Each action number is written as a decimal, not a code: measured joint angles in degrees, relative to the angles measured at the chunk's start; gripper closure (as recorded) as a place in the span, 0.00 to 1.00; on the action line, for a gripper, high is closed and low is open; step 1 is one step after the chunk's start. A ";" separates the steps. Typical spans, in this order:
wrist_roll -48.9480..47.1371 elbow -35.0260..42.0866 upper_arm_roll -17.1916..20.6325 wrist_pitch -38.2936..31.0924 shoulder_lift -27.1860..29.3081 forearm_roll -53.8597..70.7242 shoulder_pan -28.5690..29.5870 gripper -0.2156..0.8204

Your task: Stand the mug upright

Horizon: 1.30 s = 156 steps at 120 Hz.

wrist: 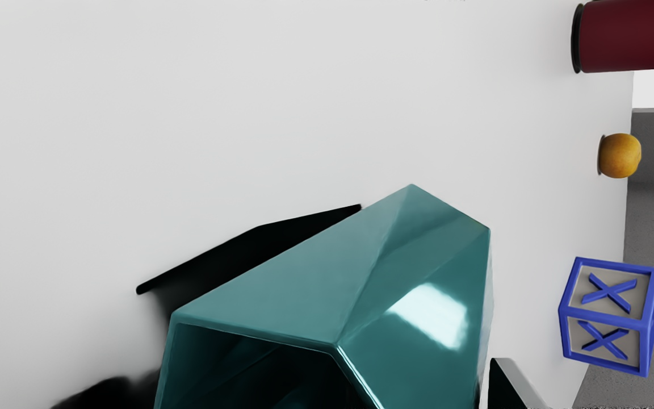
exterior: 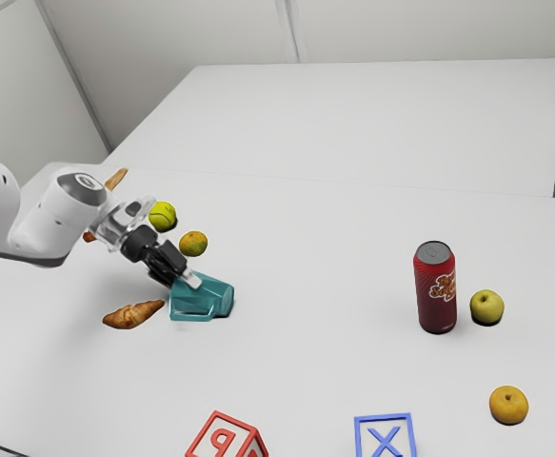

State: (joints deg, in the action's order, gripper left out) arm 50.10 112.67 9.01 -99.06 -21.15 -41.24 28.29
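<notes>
Near edge: 1 red block (exterior: 222, 442) and 1 blue block (exterior: 386, 440). Farther back, at the exterior view's left, the teal mug (exterior: 215, 293) lies on its side with the gripper (exterior: 189, 280) at it; whether clamped or apart cannot be determined. Beyond sits 1 tennis ball (exterior: 163, 216).

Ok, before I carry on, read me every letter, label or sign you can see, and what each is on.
"P": red-edged block; a mark on its next face is cut off.
"X", on two faces: blue-edged block.
Label on the red can: too small to read.
Emblem on the arm: unreadable.
</notes>
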 joint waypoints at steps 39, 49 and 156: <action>2.31 -0.34 3.04 -0.64 2.17 0.44 0.05 0.91; 2.72 -0.28 3.53 -2.42 3.65 0.97 -1.31 0.93; -14.26 11.63 7.75 -27.48 17.97 38.33 -14.89 0.95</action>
State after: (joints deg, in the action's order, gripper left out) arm 35.84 124.31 16.75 -126.54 -3.18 -2.91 13.39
